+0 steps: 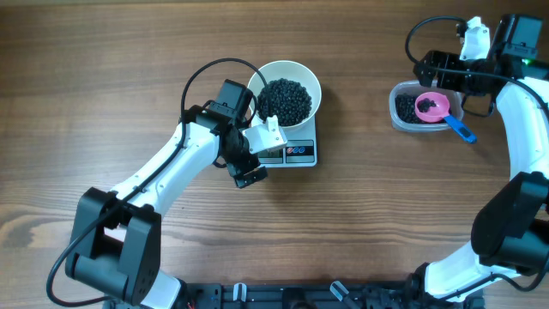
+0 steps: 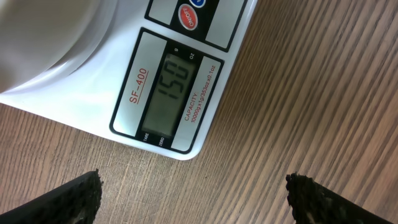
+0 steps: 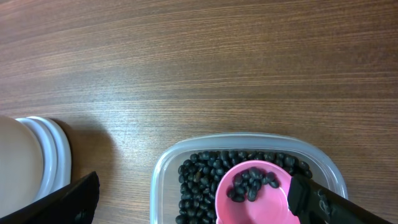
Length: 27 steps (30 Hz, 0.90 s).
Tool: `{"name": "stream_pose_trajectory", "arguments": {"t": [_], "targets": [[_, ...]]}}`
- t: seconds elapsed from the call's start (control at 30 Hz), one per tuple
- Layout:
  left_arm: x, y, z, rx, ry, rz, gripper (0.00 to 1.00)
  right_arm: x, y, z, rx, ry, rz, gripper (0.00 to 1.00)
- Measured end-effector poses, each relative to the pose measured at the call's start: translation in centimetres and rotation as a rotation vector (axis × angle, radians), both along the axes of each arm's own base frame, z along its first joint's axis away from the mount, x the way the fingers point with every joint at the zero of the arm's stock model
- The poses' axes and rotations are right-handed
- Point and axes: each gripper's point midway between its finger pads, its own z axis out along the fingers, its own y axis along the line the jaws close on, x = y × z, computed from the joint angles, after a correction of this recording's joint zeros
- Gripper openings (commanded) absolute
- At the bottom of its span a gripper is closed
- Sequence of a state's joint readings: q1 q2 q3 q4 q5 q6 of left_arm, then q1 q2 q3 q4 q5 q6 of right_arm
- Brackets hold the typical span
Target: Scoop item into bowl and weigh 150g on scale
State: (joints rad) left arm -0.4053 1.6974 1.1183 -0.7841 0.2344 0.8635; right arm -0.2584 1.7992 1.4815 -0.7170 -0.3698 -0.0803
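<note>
Well, the scale point(image 2: 93, 93) carries most of the writing here. In the left wrist view its grey display point(image 2: 176, 84) reads 150, with a small "g" and "OZ" at one end of the glass. "SF-400" runs in red along one side of the panel. A line beginning "CAPACITY" runs along the other side, its figures too fine to be sure of, and "TARE" and "ZERO" sit in tiny print at the near end. A round red button point(image 2: 188, 15) marked "ON/OFF" lies beyond the display. Seen from overhead, the white bowl point(image 1: 316, 90) stands on the scale and covers all but the front panel. A dark heap of black pellets point(image 1: 286, 100) fills the bowl. The left fingers point(image 2: 78, 199) are spread wide and grasp nothing, hanging over the bare wooden surface point(image 1: 129, 69) just in front of the display. Well apart, at the right side of the surface, a clear plastic tub point(image 3: 249, 140) holds more pellets. A pink scoop point(image 3: 261, 208) with a blue handle point(image 1: 461, 129) rests in the tub, a few pellets lying in its cup. The right fingers point(image 3: 74, 202) are likewise released, standing wide apart above the tub. One of them overlaps the scoop's rim in the right wrist view — whether it touches the rim I cannot tell
</note>
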Motion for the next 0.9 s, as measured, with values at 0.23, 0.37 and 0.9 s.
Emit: {"name": "stream_pose_trajectory", "arguments": {"t": [0.23,0.37,0.9], "targets": [[0.0,0.0,0.0,0.000,0.000,0.000,1.00,0.0,0.0,0.0,0.000,0.000,0.000,1.00],[0.0,0.0,0.0,0.000,0.000,0.000,1.00,0.0,0.0,0.0,0.005,0.002,-0.009,1.00],[0.0,0.0,0.0,0.000,0.000,0.000,1.00,-3.9,6.4,26.2,-0.035,-0.833,0.324,1.00]]}}
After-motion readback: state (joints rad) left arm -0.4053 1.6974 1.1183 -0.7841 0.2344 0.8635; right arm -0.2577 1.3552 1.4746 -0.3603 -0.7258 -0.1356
